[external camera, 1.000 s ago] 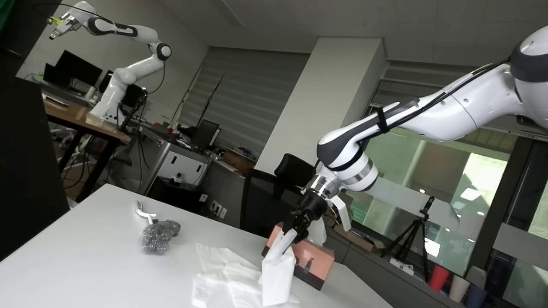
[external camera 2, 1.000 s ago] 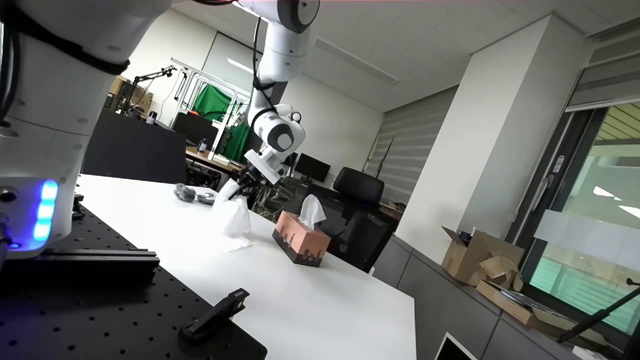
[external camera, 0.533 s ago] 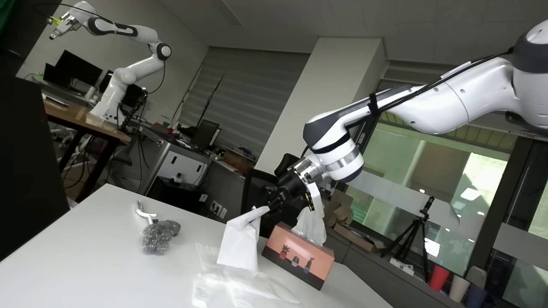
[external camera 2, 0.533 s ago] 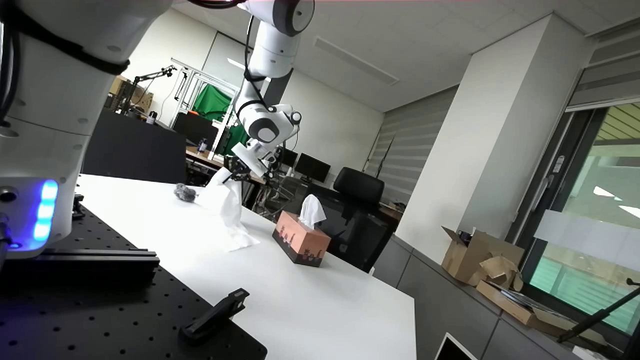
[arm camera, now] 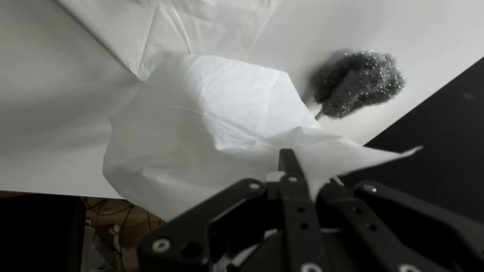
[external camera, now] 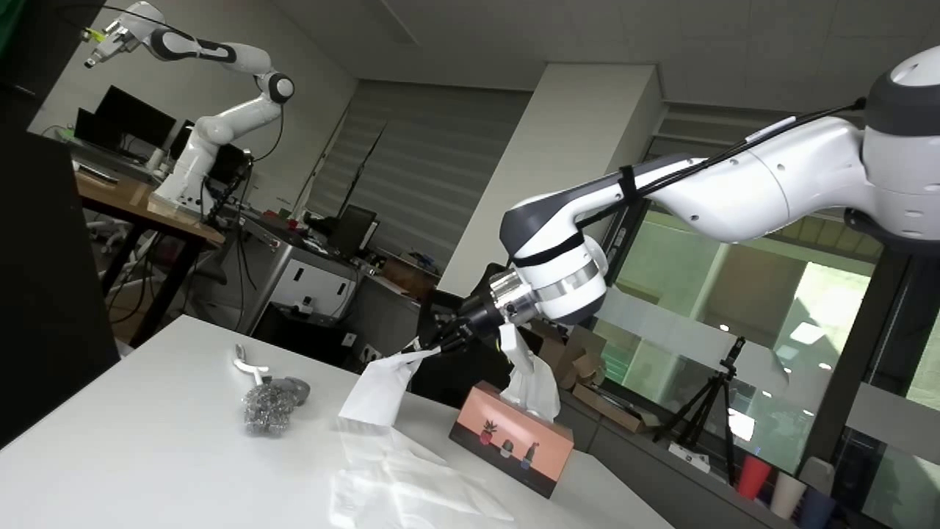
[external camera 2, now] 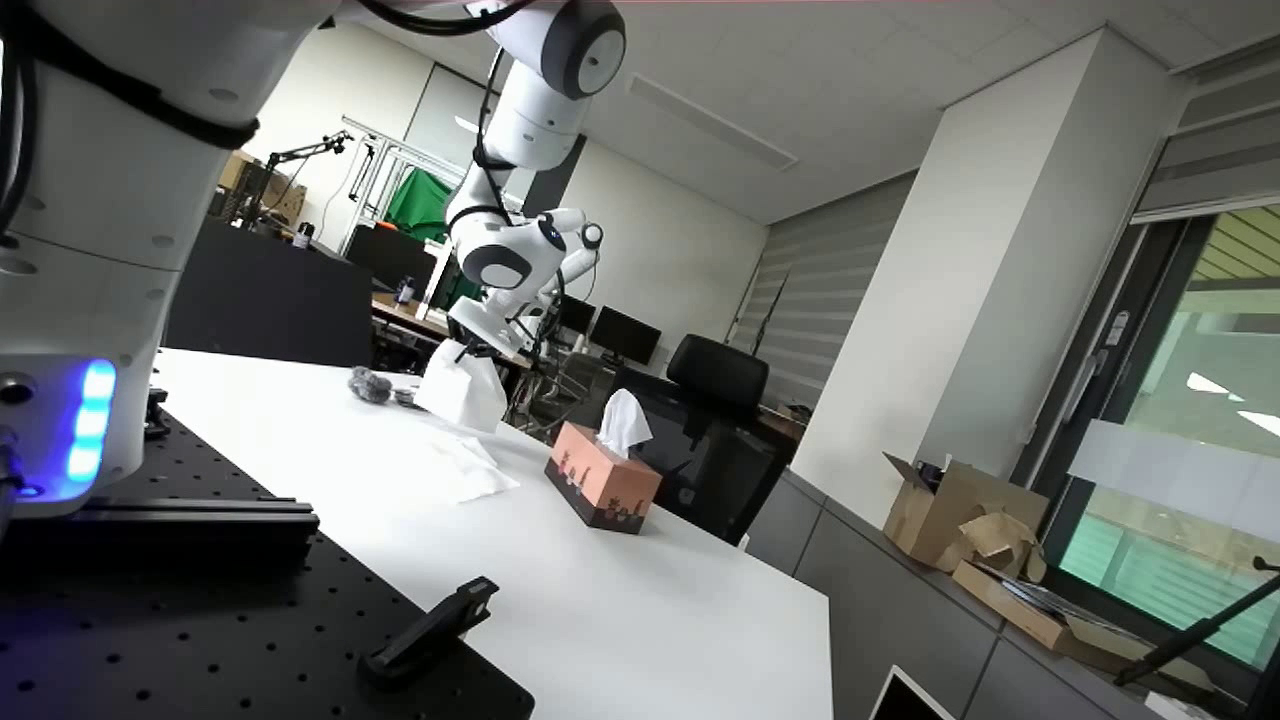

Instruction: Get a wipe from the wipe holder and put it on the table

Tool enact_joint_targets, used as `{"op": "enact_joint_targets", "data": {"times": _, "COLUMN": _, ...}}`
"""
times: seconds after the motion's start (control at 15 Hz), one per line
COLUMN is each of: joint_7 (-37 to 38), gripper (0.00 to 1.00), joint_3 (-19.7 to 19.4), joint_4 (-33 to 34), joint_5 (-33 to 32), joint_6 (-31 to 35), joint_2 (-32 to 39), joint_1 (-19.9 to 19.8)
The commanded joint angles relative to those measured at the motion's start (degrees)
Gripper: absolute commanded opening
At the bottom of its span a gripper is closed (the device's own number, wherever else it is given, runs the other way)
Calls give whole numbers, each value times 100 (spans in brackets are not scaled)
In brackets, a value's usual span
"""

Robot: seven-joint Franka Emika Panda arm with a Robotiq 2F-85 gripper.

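The white wipe hangs from my gripper above the table. It also shows in an exterior view and spreads beyond the fingers in the wrist view. The gripper is shut on it, with a corner sticking out to the right in the wrist view. The wipe holder, an orange and dark box, stands on the table behind and beside the gripper. Another wipe sticks up from its top.
A thin, crumpled white sheet lies flat on the table near the holder and below the held wipe. A grey fluffy duster with a white handle lies farther off. A black chair stands behind the table edge.
The gripper has carried the wipe away from the front of the holder, leftward in one exterior view, toward the duster. The wipe's lower edge has risen. The holder has not moved.
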Motion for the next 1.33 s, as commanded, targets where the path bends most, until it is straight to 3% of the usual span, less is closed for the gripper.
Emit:
{"op": "enact_joint_targets", "data": {"times": 0.0, "joint_7": 460, "gripper": 0, "joint_3": -144, "joint_4": -218, "joint_5": -569, "joint_6": 342, "joint_2": 216, "joint_1": -52}}
{"op": "enact_joint_targets", "data": {"times": 0.13, "joint_7": 978, "gripper": 0, "joint_3": -545, "joint_4": -329, "joint_5": -942, "joint_6": 147, "joint_2": 191, "joint_1": 115}}
{"op": "enact_joint_targets", "data": {"times": 0.27, "joint_7": 1785, "gripper": 0, "joint_3": -1300, "joint_4": -430, "joint_5": -1391, "joint_6": -212, "joint_2": -1, "joint_1": 581}}
{"op": "enact_joint_targets", "data": {"times": 0.4, "joint_7": 2409, "gripper": 0, "joint_3": -1775, "joint_4": -361, "joint_5": -1841, "joint_6": -744, "joint_2": -20, "joint_1": 856}}
{"op": "enact_joint_targets", "data": {"times": 0.47, "joint_7": 2709, "gripper": 26, "joint_3": -1965, "joint_4": -291, "joint_5": -2050, "joint_6": -1077, "joint_2": -20, "joint_1": 982}}
{"op": "enact_joint_targets", "data": {"times": 0.6, "joint_7": 3118, "gripper": 32, "joint_3": -2155, "joint_4": -157, "joint_5": -2356, "joint_6": -1653, "joint_2": -10, "joint_1": 1115}}
{"op": "enact_joint_targets", "data": {"times": 1.0, "joint_7": 3606, "gripper": 74, "joint_3": -2290, "joint_4": 228, "joint_5": -2657, "joint_6": -2793, "joint_2": 14, "joint_1": 1340}}
{"op": "enact_joint_targets", "data": {"times": 1.27, "joint_7": 4493, "gripper": 98, "joint_3": -2780, "joint_4": 362, "joint_5": -3108, "joint_6": -3277, "joint_2": -152, "joint_1": 1842}}
